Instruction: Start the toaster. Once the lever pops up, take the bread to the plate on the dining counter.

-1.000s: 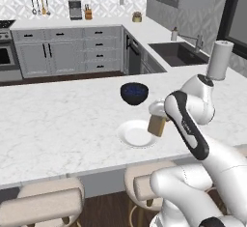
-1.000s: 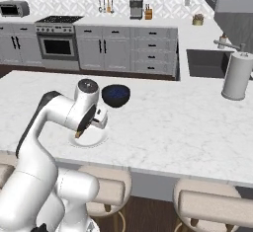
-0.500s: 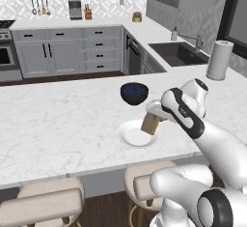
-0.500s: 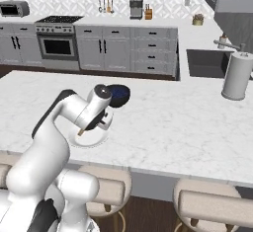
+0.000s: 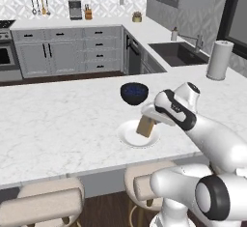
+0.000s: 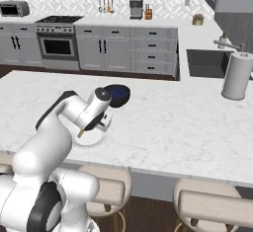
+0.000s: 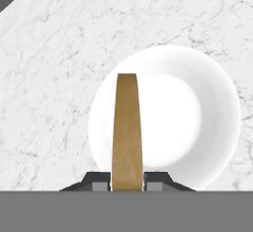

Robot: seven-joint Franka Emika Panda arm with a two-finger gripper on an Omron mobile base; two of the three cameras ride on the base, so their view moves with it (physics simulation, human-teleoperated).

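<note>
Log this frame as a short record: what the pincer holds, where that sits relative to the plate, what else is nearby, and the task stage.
pincer: shut on the bread, pincer above the plate
bread: held on edge, over the plate; whether it touches the plate cannot be told
plate: white, on the dining counter near its stool-side edge
nearby: dark blue bowl just behind the plate; paper towel roll further right
task stage: bread brought to the plate, not yet released

The scene holds one plate (image 5: 128, 135), one bread slice (image 5: 144, 125), one blue bowl (image 5: 134, 92), one paper-towel roll (image 5: 219, 60) and three stools (image 6: 212, 204).
</note>
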